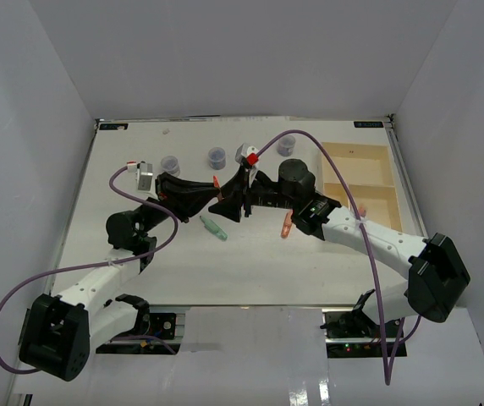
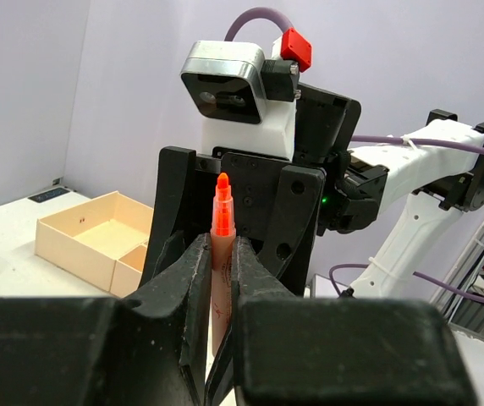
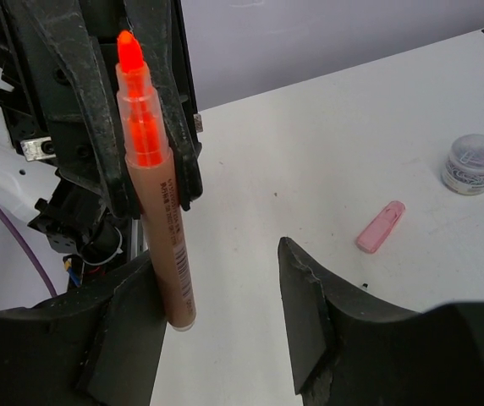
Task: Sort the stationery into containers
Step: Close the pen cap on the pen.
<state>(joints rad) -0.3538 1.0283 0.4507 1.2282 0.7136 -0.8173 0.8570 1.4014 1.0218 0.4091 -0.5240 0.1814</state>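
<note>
Left gripper (image 2: 221, 247) clamps the orange marker (image 3: 153, 194); right gripper (image 3: 221, 264) stands part-open around it, off-centre. Uneven closing could knock it loose.

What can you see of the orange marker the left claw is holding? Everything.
Uncapped orange marker: bright orange nib, clear collar with orange inside, peach-brown plastic-looking barrel with barcode and print. Roughly upright, nib up, off the table. The left claw is shut on the barrel. The lower end sits between the open jaws of the right claw, close against one finger, clear of the other.
</note>
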